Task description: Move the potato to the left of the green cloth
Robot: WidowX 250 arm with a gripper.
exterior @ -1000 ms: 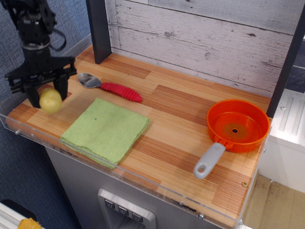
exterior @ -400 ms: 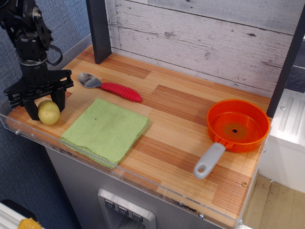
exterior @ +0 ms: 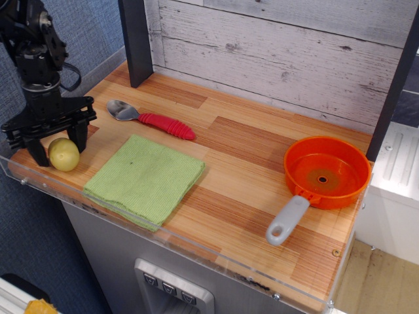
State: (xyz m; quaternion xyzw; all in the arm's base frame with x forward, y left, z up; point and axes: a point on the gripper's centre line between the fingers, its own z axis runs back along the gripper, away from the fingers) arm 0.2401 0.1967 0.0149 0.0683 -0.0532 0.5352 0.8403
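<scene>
The potato (exterior: 64, 154), a small pale yellow-green oval, rests on the wooden counter at its front left corner, just left of the green cloth (exterior: 145, 178). The cloth lies flat near the front edge. My black gripper (exterior: 59, 152) comes down from above, with one finger on each side of the potato and opening to release it. The potato and the cloth are apart, with a strip of bare wood between them.
A spoon with a red handle (exterior: 152, 120) lies behind the cloth. An orange pan with a grey handle (exterior: 325, 174) sits at the right. A dark post (exterior: 136, 40) stands at the back left. A clear plastic lip (exterior: 39, 186) runs along the counter's front edge.
The gripper has moved down and slightly left with the potato. The potato has gone from held above the counter to resting on it. The cloth, spoon and pan have not moved.
</scene>
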